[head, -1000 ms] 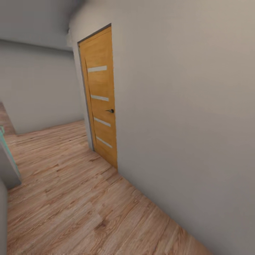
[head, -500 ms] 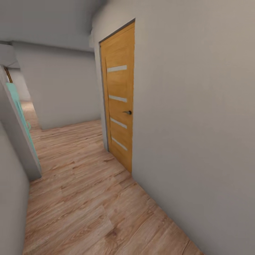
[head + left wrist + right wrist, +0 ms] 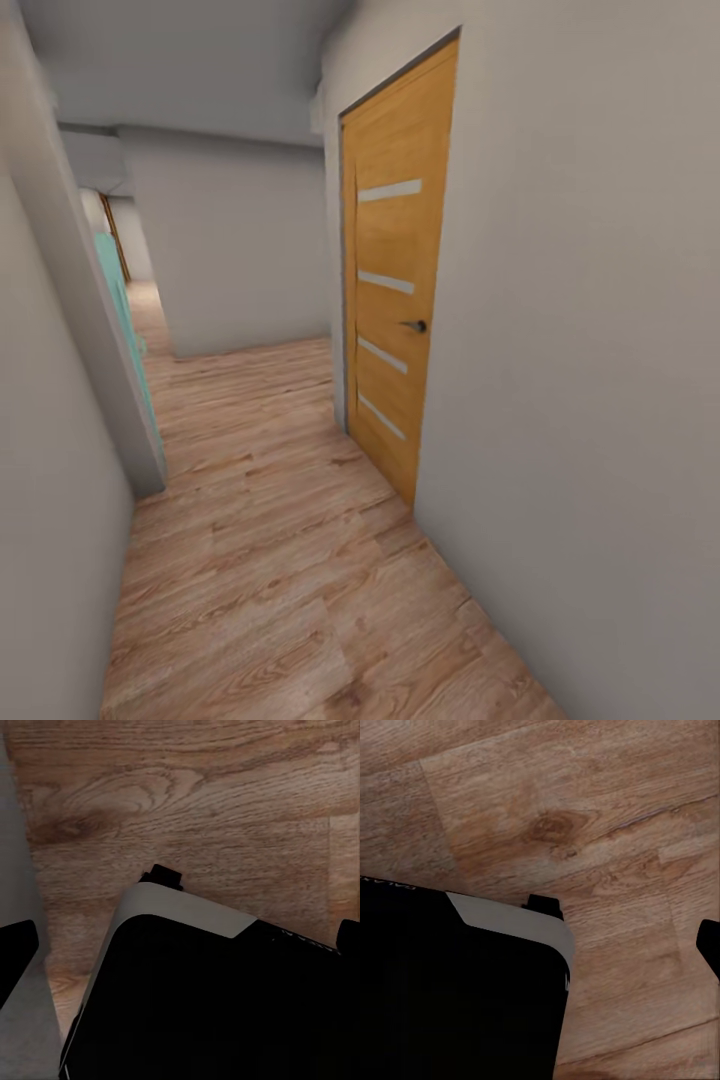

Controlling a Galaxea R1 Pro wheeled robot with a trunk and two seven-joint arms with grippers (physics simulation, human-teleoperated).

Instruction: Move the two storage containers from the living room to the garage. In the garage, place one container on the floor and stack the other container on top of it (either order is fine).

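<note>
I am in a narrow hallway with bare grey walls and a wood plank floor [image 3: 270, 560]. The two storage containers, the living room and the garage are out of view. In the left wrist view my left gripper [image 3: 180, 945] hangs open over my black-and-white base [image 3: 210, 1005], its dark fingertips [image 3: 16, 945] far apart with nothing between them. In the right wrist view my right gripper [image 3: 540, 945] is also over the base [image 3: 450, 990]. One fingertip [image 3: 709, 943] shows at the picture's edge, set wide, and nothing is held.
An orange wooden door [image 3: 400, 290] with pale slats and a dark handle [image 3: 414, 325] stands shut in the right wall [image 3: 590, 380]. A grey wall [image 3: 50, 480] is close on the left, with a teal panel [image 3: 125, 320] behind it. The hallway runs ahead to a grey wall [image 3: 240, 250] and opens to the left.
The camera has swung left and moved on. The orange door now sits further right in the picture. The left wall and the passage beyond have come into view.
</note>
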